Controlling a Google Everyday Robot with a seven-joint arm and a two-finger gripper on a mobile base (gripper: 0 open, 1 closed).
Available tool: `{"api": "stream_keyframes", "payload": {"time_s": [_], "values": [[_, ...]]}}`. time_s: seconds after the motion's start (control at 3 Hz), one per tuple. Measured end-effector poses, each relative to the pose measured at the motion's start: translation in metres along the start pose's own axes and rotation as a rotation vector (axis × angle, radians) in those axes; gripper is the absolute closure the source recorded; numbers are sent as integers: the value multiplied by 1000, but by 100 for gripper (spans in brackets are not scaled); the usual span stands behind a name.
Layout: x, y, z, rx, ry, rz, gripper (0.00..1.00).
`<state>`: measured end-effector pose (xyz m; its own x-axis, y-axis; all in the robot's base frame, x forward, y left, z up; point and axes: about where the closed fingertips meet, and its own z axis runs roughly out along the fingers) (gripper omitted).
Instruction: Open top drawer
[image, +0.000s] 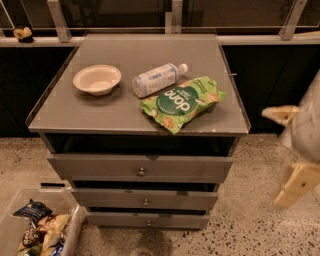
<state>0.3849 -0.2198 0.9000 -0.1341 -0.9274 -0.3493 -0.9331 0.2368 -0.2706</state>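
— What worried you there?

— From the left: the snack bin (35, 225) on the floor sat near the cabinet's left corner, so my base could have nudged it while lining up. On the desk (75, 115), the bottle (156, 79) lay on its side between the bowl (97, 79) and the green bag (182, 101). A jerky pull might have rolled it.

— And the top drawer?

— The top drawer (100, 167) was just under the desk, its small knob (141, 171) at centre. My hand (299, 150) hung well to the right, apart from it; its fingers were spread open. I could easily have slipped off the knob or caught the lower drawer (145, 199) instead.
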Motion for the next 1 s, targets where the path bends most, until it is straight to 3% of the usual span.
{"api": "stream_keyframes", "payload": {"time_s": [0.33,0.67,1.0], "values": [[51,42,53,-8,-41,51,0],[114,98,121,-85,-124,149,0],[144,126,176,-183,-254,176,0]]}}
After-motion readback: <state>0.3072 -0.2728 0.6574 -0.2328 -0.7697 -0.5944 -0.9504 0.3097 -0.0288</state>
